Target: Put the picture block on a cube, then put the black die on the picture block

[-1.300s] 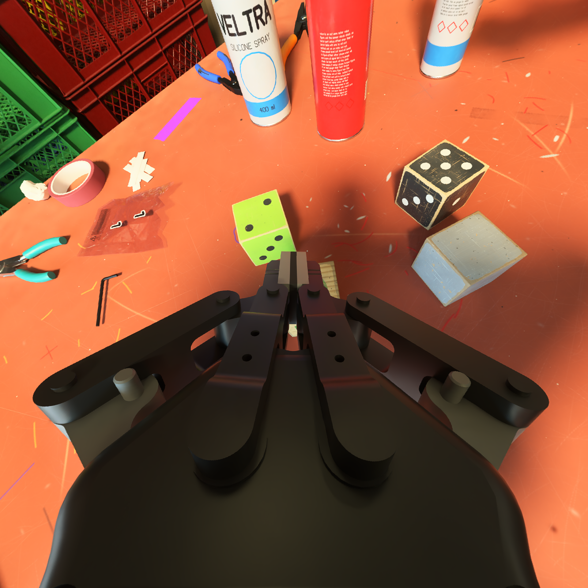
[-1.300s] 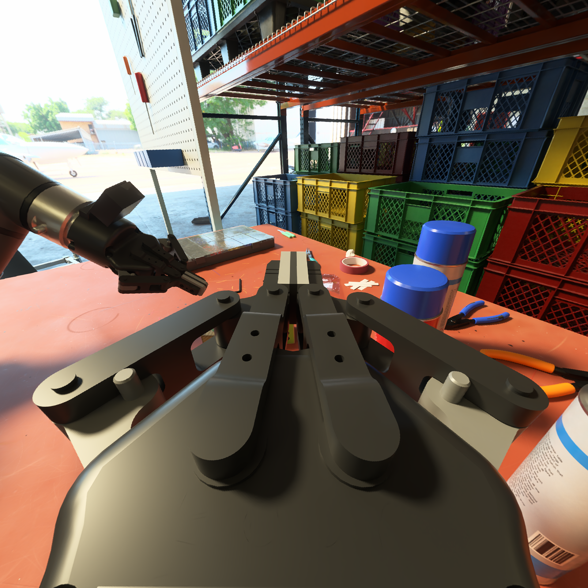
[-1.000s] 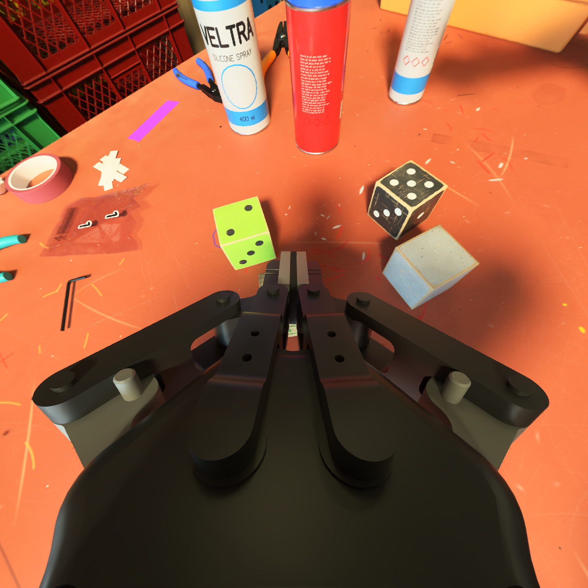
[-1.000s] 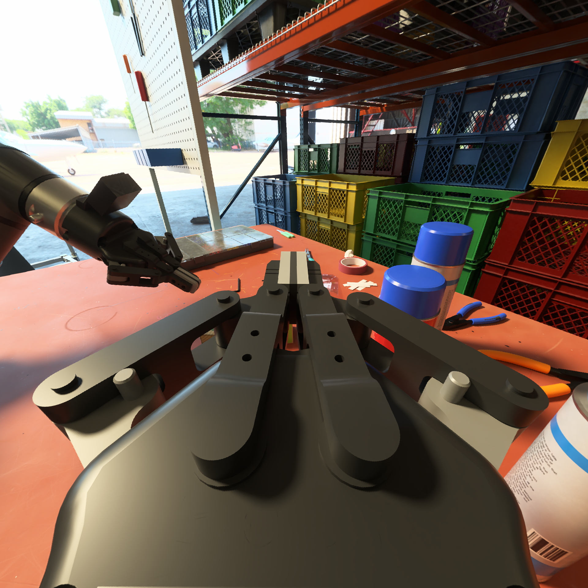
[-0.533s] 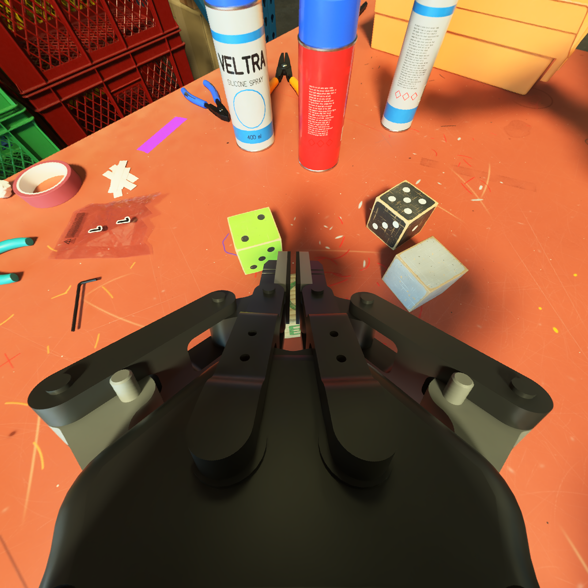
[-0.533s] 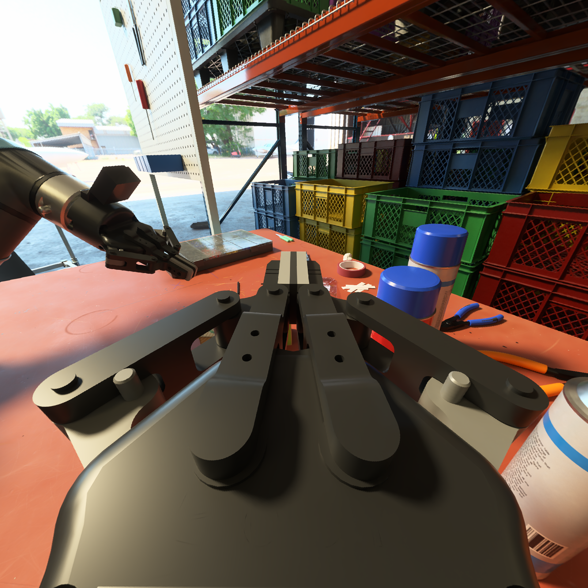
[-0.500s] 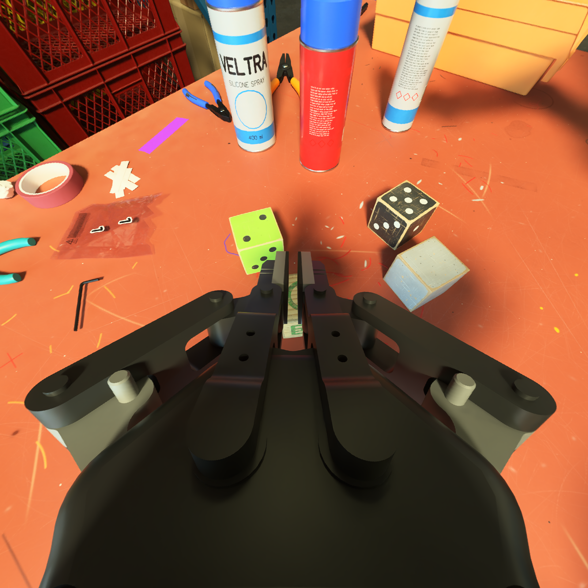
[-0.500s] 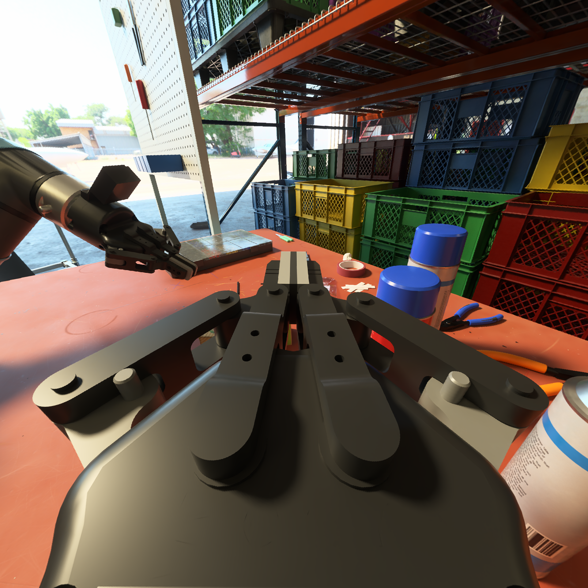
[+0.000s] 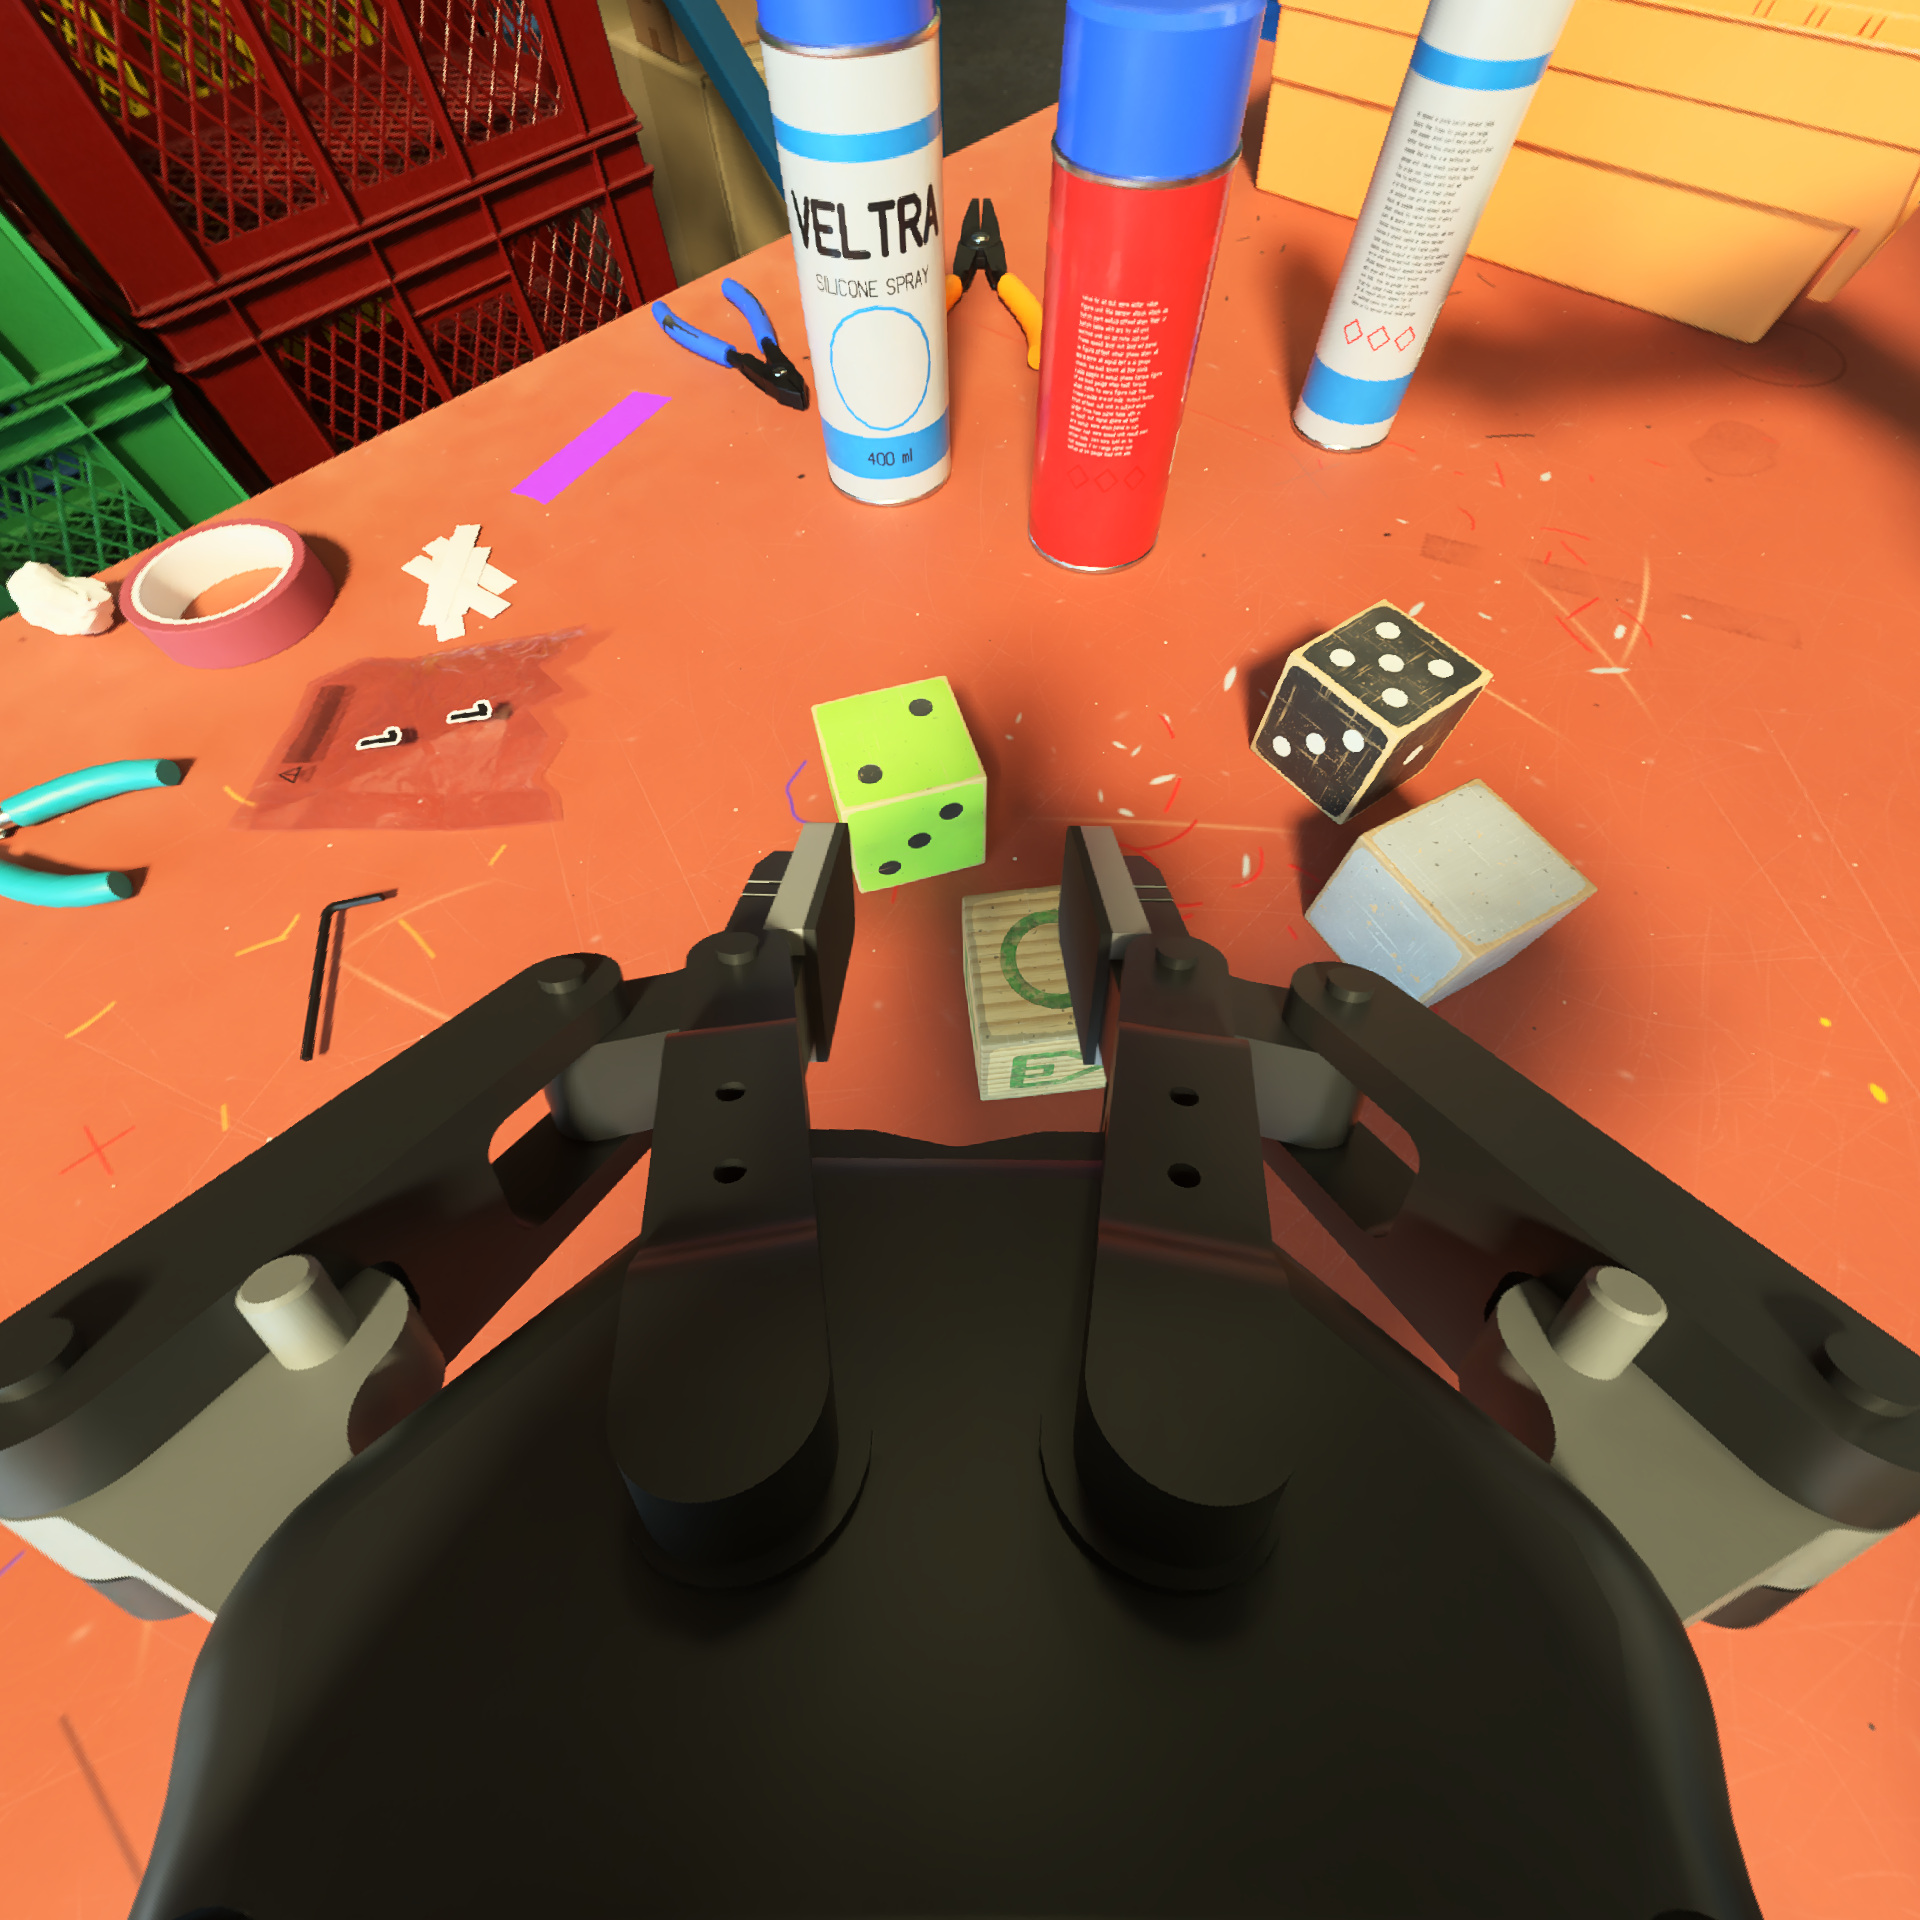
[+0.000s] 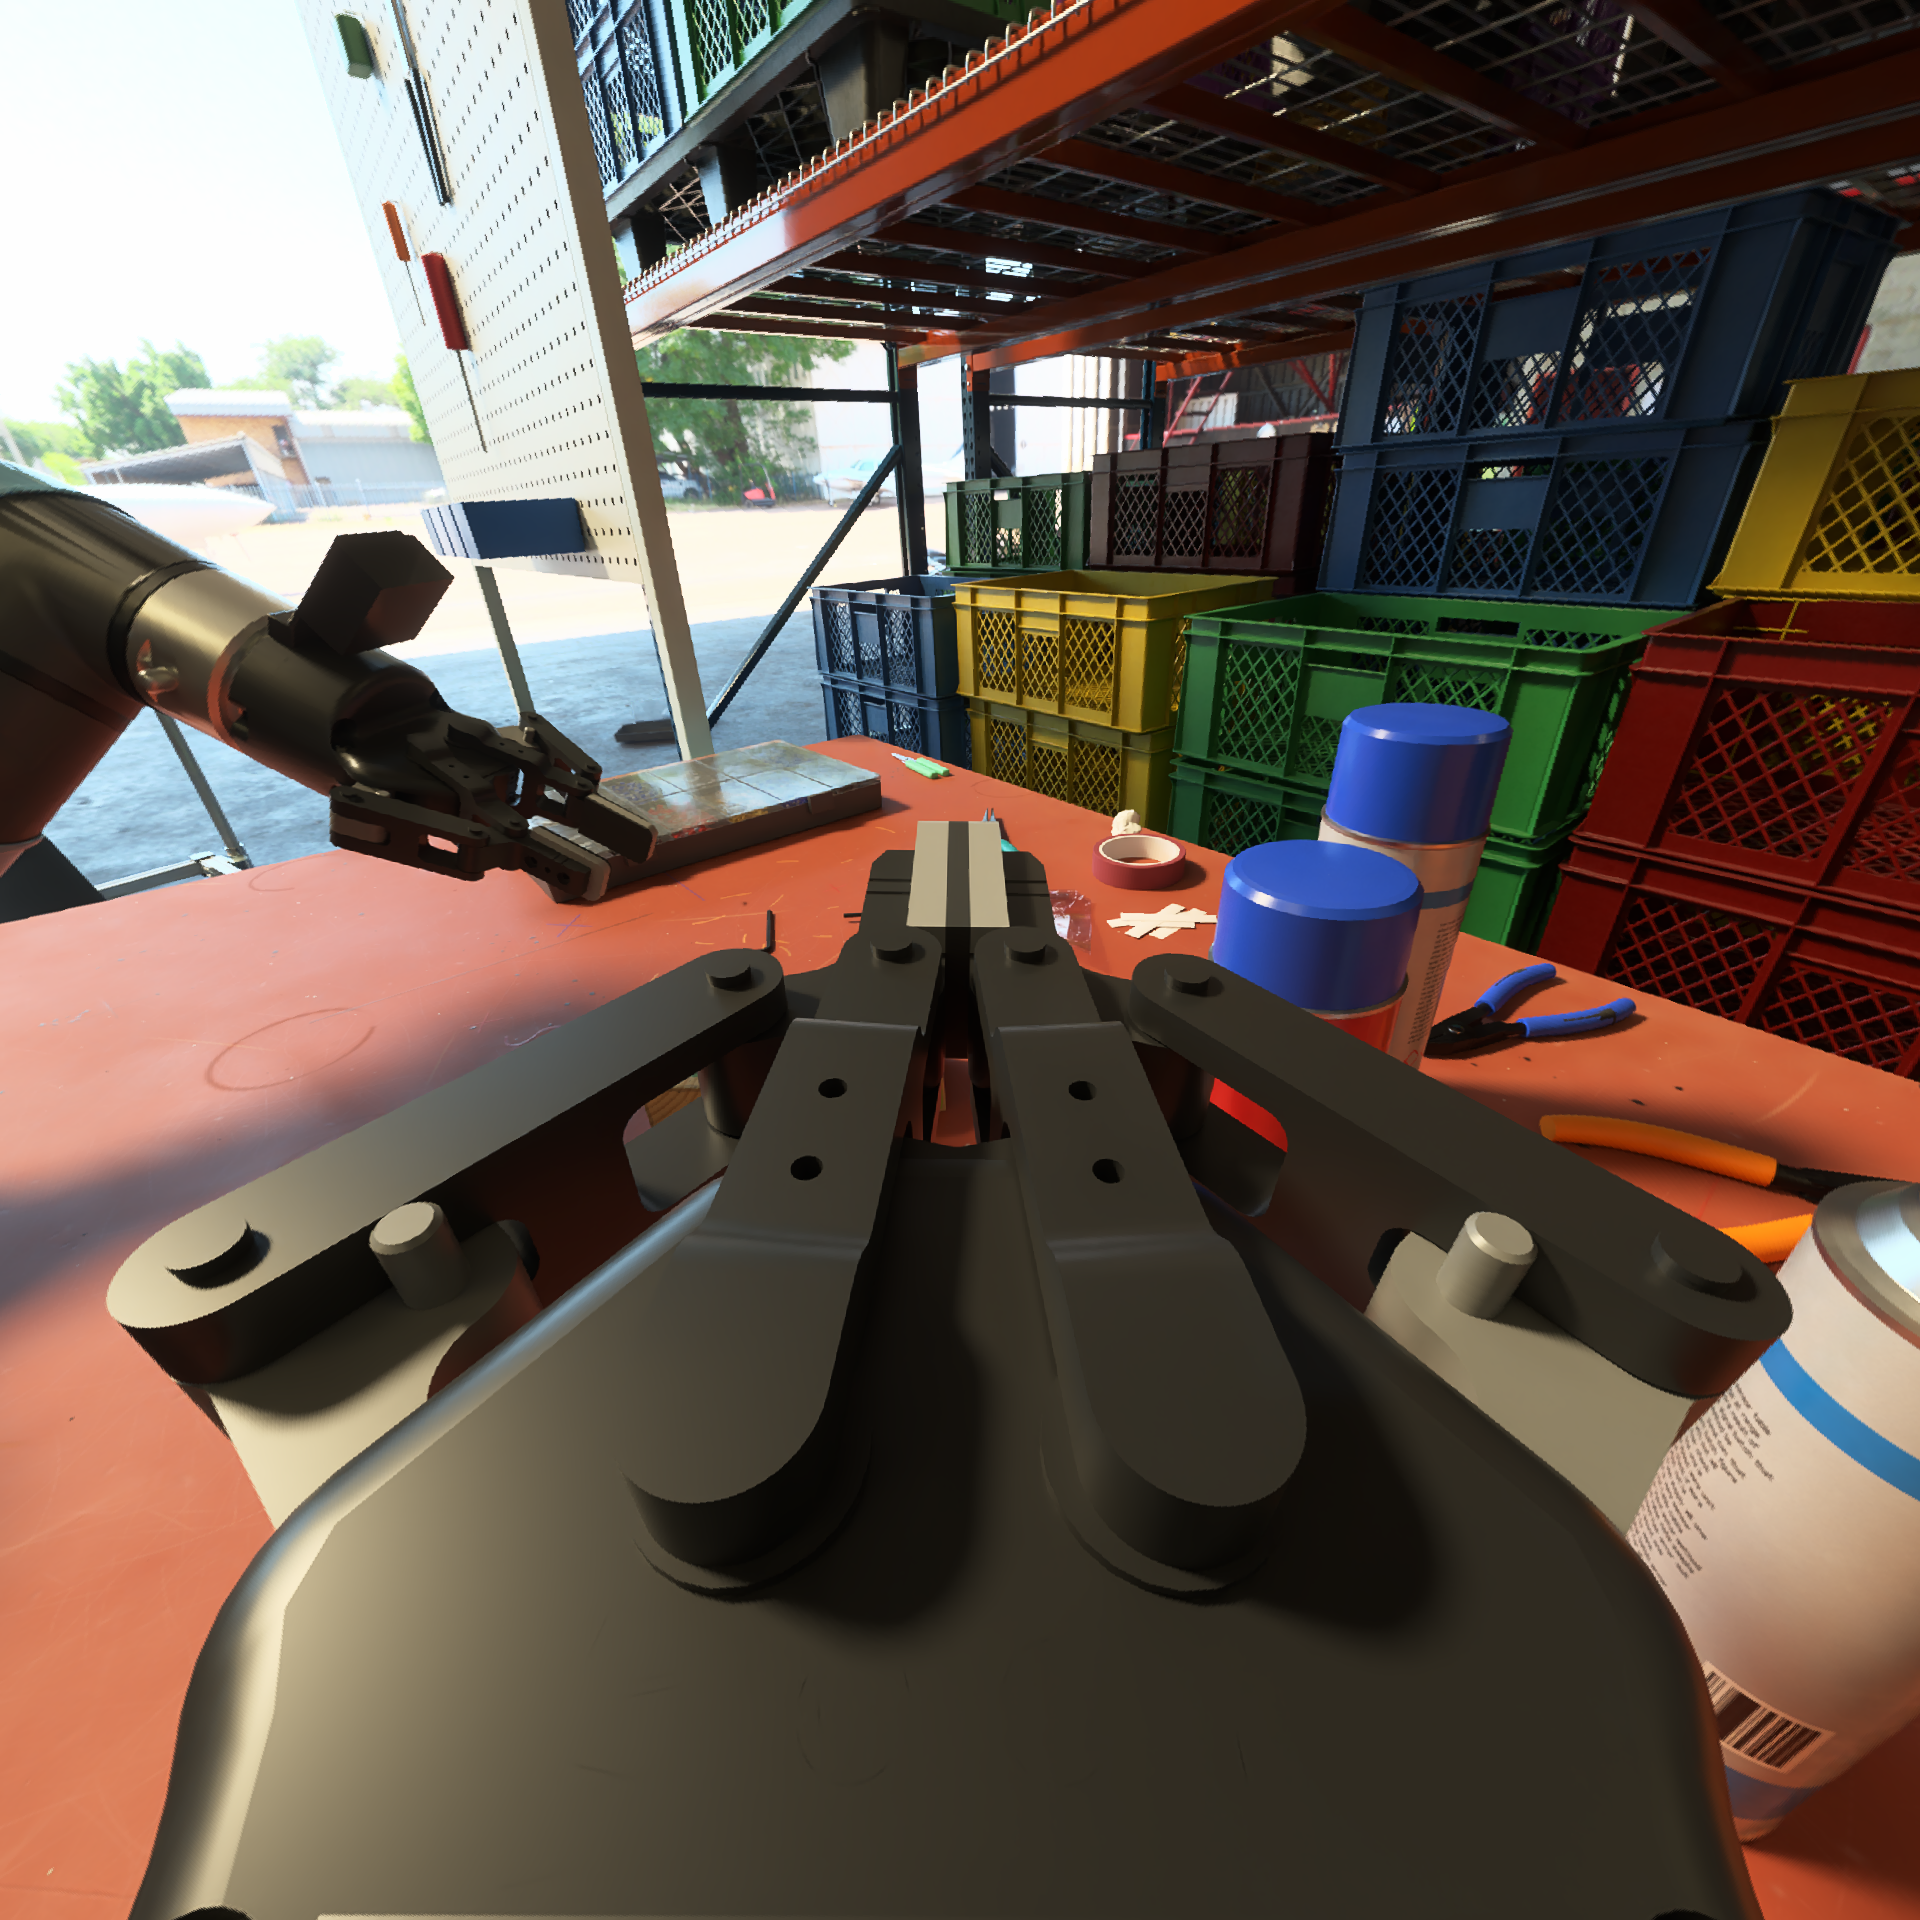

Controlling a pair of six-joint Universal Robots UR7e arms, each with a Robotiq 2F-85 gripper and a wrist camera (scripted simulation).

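Spread wide, the left end effector (image 9: 951, 894) hangs above the orange counter (image 9: 1558, 1143) with nothing held between its fingers. Below the gap, toward the right-hand finger (image 9: 1086, 935), the picture block (image 9: 1013, 987) sits on the counter, a pale wooden cube with a green ring on its top face and green marking on its near side; that finger overlaps the block's right edge in the left wrist view, and whether they touch cannot be told. Just beyond the left-hand fingertip lies a lime green die (image 9: 902, 779), close to the picture block's far corner. Farther ahead and to the right of the end effector rests the black die (image 9: 1366, 707), flat on one face and turned cornerwise, and just nearer than it a pale blue-grey cube (image 9: 1449, 888), the two almost touching. Ahead stand three spray cans: a white one with blue bands (image 9: 878, 312), a red one (image 9: 1127, 343) and a second, slimmer white one (image 9: 1387, 239). Off to the left are a black hex key (image 9: 332, 966), a reddish plastic bag (image 9: 416, 743) and a roll of pink tape (image 9: 229, 587). The right end effector (image 10: 956, 873) has its fingers pressed together on nothing, held well above the counter, with blue-capped cans (image 10: 1314, 925) just to its right.
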